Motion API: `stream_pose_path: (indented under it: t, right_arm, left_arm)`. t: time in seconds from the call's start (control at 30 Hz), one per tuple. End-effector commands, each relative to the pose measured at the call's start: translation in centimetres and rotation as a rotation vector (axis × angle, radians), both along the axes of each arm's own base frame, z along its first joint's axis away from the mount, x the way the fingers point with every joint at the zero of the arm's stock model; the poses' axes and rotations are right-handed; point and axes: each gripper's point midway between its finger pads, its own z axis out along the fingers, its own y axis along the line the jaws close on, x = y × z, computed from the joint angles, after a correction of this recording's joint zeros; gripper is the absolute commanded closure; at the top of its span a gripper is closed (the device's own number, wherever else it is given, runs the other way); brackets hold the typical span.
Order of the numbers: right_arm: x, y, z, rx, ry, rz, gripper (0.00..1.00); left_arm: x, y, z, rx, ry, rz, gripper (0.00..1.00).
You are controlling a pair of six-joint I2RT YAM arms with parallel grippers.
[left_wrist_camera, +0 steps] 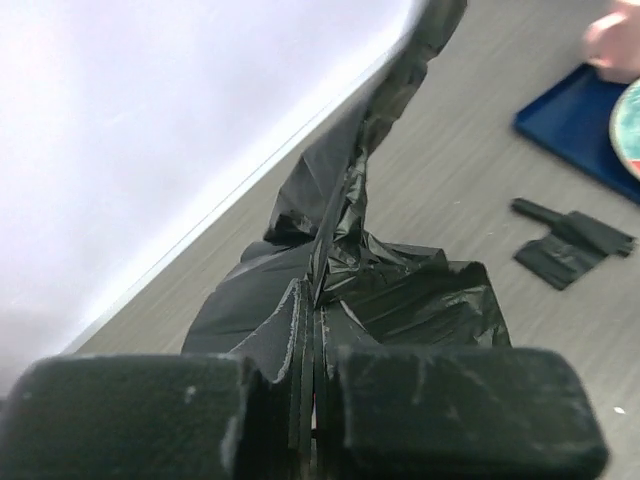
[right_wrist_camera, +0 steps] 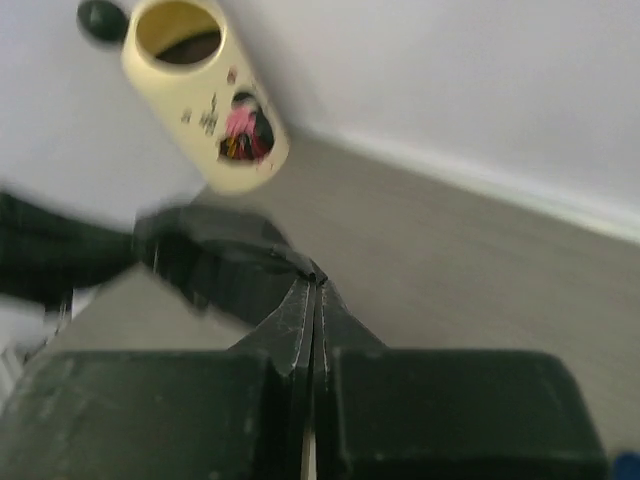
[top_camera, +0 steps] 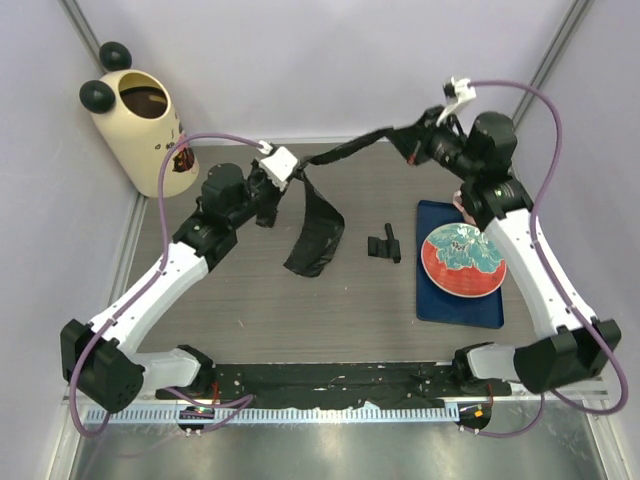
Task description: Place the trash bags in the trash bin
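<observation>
Top cam: the trash bag (top_camera: pixel 318 235) hangs strung between both arms, left gripper (top_camera: pixel 265 190) on one end and right gripper (top_camera: pixel 412 140) on the other. A loose flap sags in the middle, the trash bin (top_camera: pixel 140 125) stands well off in the far left corner, and a small folded bag (top_camera: pixel 384 244) lies beside the blue tray (top_camera: pixel 455 310). Left wrist cam: jaws clamped tight on crumpled black plastic that runs up and away. Right wrist cam's kinda blurry, but those jaws are squeezed on a thin pleat of bag too, with the bin ahead by the wall.
</observation>
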Motion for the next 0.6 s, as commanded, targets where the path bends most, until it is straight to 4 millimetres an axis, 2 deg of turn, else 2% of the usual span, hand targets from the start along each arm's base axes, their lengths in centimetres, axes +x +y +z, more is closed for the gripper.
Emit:
stream_pose_path:
  t: [0.0, 0.03, 0.07, 0.1, 0.13, 0.17, 0.2, 0.23, 0.27, 0.37, 0.4, 0.43, 0.5, 0.57]
  right_arm:
    - [-8.7, 1.4, -3.9, -0.127, 0.028, 0.285, 0.99]
    - [-10.2, 1.8, -5.9, -0.171, 0.044, 0.365, 0.99]
    - [-11.9, 2.2, -6.8, -0.197, 0.054, 0.448, 0.99]
    - [-14.4, 2.5, -9.3, -0.225, 0.168, 0.541, 0.99]
    - [-14.9, 2.2, -10.0, -0.312, 0.097, 0.592, 0.9]
    - [-15.6, 2.0, -10.6, -0.353, 0.098, 0.629, 0.54]
    - [-16.5, 1.5, -12.3, -0.392, 0.172, 0.666, 0.38]
    - [-15.8, 1.3, -11.1, -0.429, 0.125, 0.651, 0.15]
    - [-15.3, 1.3, -10.7, -0.451, 0.102, 0.642, 0.11]
    - [-13.3, 2.1, -8.0, -0.432, 0.056, 0.643, 0.09]
    - [-12.4, 2.6, -7.0, -0.414, 0.026, 0.638, 0.08]
    - [-11.8, 3.2, -6.1, -0.388, 0.018, 0.648, 0.07]
    - [-11.4, 4.1, -4.8, -0.377, -0.034, 0.665, 0.07]
    - [-11.7, 6.2, -4.3, -0.391, -0.085, 0.721, 0.07]
  left_arm:
    - [1.3, 3.4, 1.5, 0.122, -0.047, 0.106, 1.0]
    - [1.3, 3.5, 1.9, 0.134, -0.073, 0.09, 1.0]
    - [1.1, 3.4, 2.3, 0.138, -0.087, 0.07, 1.0]
    - [0.8, 3.0, 2.4, 0.143, -0.097, 0.04, 1.0]
    - [0.5, 2.7, 2.7, 0.142, -0.115, 0.012, 1.0]
    - [-0.6, 1.6, 3.3, 0.145, -0.159, -0.082, 1.0]
    - [-1.5, 1.1, 2.9, 0.167, -0.184, -0.145, 1.0]
    - [-2.3, 0.6, 2.9, 0.185, -0.216, -0.208, 1.0]
    - [-4.3, -0.5, 3.2, 0.216, -0.294, -0.345, 1.0]
    - [-6.0, -1.6, 2.8, 0.226, -0.293, -0.466, 0.99]
    - [-6.9, -2.2, 3.7, 0.213, -0.31, -0.525, 0.98]
    - [-7.7, -2.3, 2.7, 0.232, -0.268, -0.573, 0.98]
    - [-8.7, -2.8, 3.1, 0.234, -0.286, -0.642, 0.96]
    - [-9.2, -3.0, 3.0, 0.231, -0.272, -0.676, 0.96]
